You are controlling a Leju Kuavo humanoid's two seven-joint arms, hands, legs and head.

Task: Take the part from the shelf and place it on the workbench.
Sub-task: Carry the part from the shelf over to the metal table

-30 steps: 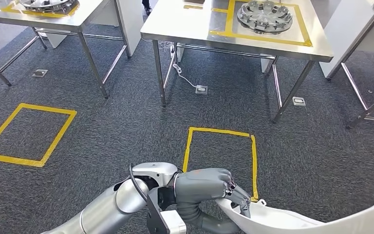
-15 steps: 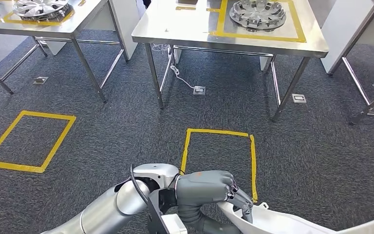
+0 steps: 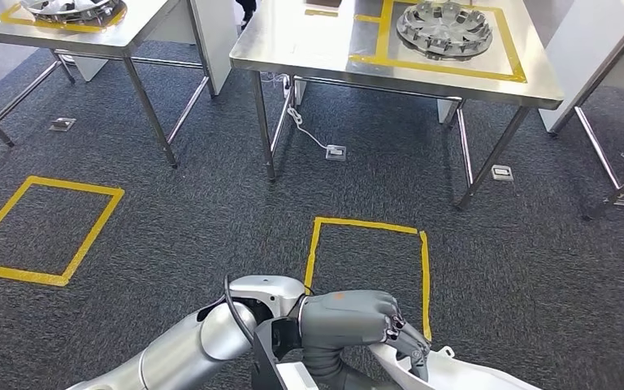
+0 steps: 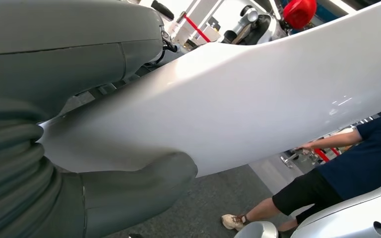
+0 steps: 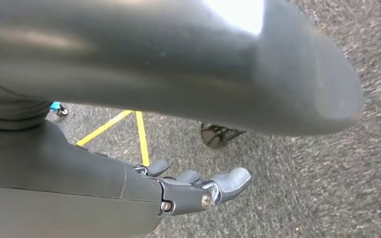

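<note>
Low, left robot hand [image 3: 357, 321] grips white part [image 3: 447, 375].

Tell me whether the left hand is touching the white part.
Touching. In the head view the left hand has its fingers wrapped over the white part's edge; the left wrist view shows the thumb pressed against its surface.

Head view high, facing down at carpet [image 3: 171, 211], wrist views close behind hands
</note>
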